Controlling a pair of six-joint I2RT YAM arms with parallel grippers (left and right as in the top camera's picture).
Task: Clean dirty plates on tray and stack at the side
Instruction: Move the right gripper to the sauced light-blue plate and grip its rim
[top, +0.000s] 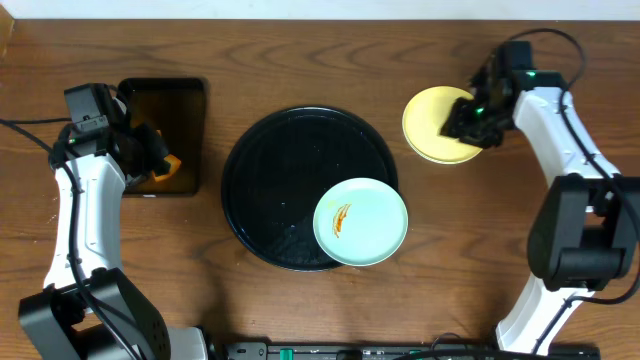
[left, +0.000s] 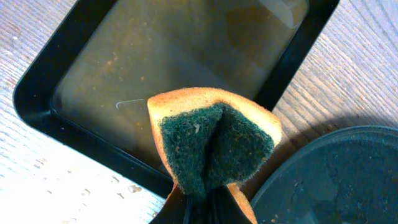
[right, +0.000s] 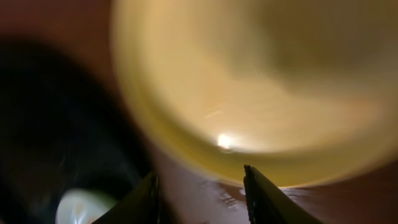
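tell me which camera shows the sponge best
The left wrist view: the sponge sits mid-frame, close up, green scouring face and orange foam clear, pinched in the left gripper over the rectangular tray. Overhead shows only an orange sliver beside that arm. The right wrist view misses it.

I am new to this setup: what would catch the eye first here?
First, the pale mint plate with an orange smear, lying on the lower-right rim of the large round black tray. Next, the left gripper pinching a folded green-and-yellow sponge over the edge of the rectangular black tray with a brownish bottom, and the right gripper open over the pale yellow plate off the round tray's upper right.
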